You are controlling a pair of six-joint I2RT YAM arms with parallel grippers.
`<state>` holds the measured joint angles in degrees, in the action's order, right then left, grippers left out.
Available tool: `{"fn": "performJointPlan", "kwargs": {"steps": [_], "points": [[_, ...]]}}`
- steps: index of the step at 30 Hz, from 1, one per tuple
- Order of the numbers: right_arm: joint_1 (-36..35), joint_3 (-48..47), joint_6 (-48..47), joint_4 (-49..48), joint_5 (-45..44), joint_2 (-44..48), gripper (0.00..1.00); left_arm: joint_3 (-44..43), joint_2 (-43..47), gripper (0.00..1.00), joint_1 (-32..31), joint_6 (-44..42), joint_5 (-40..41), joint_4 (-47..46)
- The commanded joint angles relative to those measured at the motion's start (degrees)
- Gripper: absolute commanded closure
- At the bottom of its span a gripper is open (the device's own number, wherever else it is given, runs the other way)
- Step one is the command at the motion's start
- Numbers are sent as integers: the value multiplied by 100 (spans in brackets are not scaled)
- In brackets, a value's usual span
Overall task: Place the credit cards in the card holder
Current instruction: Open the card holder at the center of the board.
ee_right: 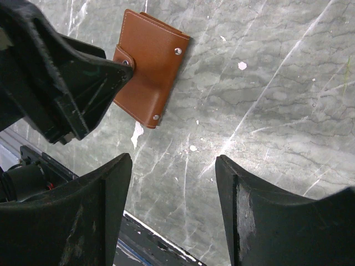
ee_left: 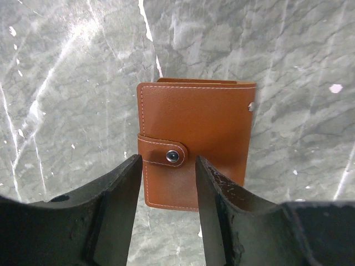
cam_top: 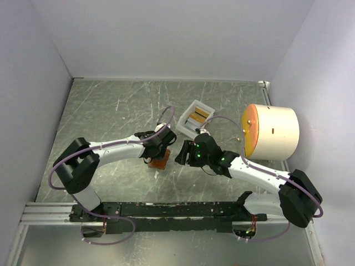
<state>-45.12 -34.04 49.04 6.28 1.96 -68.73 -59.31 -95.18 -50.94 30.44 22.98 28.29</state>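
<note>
Locate card holder point(ee_left: 194, 124) flat on table point(ee_left: 66, 83), snapped shut, under left gripper point(ee_left: 167, 162), which is half-spread over the tab edge, gripping nothing, presumably aligned to unsnap it. Keep right gripper point(ee_right: 173, 166) parted and empty just beside, likely on standby. Cannot confirm finger contact with leather; read credit cards point(cam_top: 198, 116) only as blurred yellow strips in white tray point(cam_top: 186, 112).

— Any writing you can read from here?
— None. The card holder point(ee_left: 194, 127) shows plain brown leather, pale stitching and a metal snap; I can make out no brand stamp.
— And the cards point(cam_top: 198, 116) in the white tray point(cam_top: 184, 117)?
— Too small to tell any print. The cream drum point(cam_top: 283, 124) carries one short dark mark, not a legible character.
</note>
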Motion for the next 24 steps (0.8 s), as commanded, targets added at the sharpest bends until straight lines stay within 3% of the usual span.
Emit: {"fn": "performJointPlan", "kwargs": {"steps": [1,8,14,19,24], "points": [[-26,77,-42,-128,-35,23,38,-37,-246,46,32,-30,112,-54],[-29,76,-61,-110,-38,7,38,49,-466,49,57,-26,109,-179],[-25,101,-26,-126,-38,17,38,109,-558,66,61,-109,-11,-295],[-31,108,60,-206,57,-32,38,-14,-558,92,68,-22,-36,-92],[-40,154,295,-420,239,-158,40,-8,-225,93,62,161,-389,-48]]}}
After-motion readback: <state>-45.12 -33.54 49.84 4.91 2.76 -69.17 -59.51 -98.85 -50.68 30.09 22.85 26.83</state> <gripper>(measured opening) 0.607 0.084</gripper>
